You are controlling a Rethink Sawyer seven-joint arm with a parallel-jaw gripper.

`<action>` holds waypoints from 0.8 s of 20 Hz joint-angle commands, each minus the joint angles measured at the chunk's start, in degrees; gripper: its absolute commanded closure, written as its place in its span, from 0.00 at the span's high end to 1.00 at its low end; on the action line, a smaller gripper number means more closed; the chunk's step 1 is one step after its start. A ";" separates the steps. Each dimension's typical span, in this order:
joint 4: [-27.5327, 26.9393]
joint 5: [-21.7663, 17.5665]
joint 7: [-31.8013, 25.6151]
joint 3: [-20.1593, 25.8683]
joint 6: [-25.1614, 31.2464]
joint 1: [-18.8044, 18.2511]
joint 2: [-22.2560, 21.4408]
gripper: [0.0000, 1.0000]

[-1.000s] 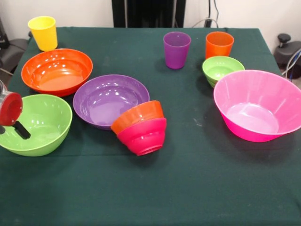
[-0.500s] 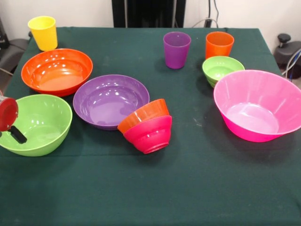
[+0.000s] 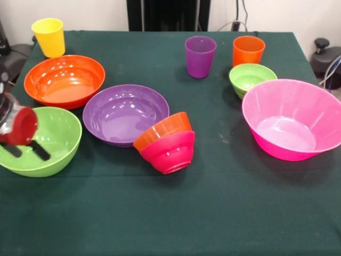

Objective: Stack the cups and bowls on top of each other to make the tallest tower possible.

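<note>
Gripper (image 3: 25,150) at the table's left edge, over the lime green bowl (image 3: 53,133), fingers apart, holding nothing; tower (image 3: 165,145), small orange bowl nested in red-magenta bowl, sits tilted mid-table touching the purple bowl (image 3: 123,113).

At the left edge, the gripper (image 3: 25,148) shows a glossy red rounded housing, a silver metallic collar and two black fingers (image 3: 40,150).

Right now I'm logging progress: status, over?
Gripper open, empty, over large lime bowl. Tower tilted: small orange bowl in red-magenta bowl. Nothing blocking it.
</note>
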 commanded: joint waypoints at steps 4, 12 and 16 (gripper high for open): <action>30.02 9.94 7.67 -10.49 -13.20 -1.60 -10.73 1.00; 45.88 16.06 20.56 -14.38 -25.03 -0.63 -16.60 1.00; 50.03 18.80 24.07 -15.92 -27.71 1.24 -19.42 1.00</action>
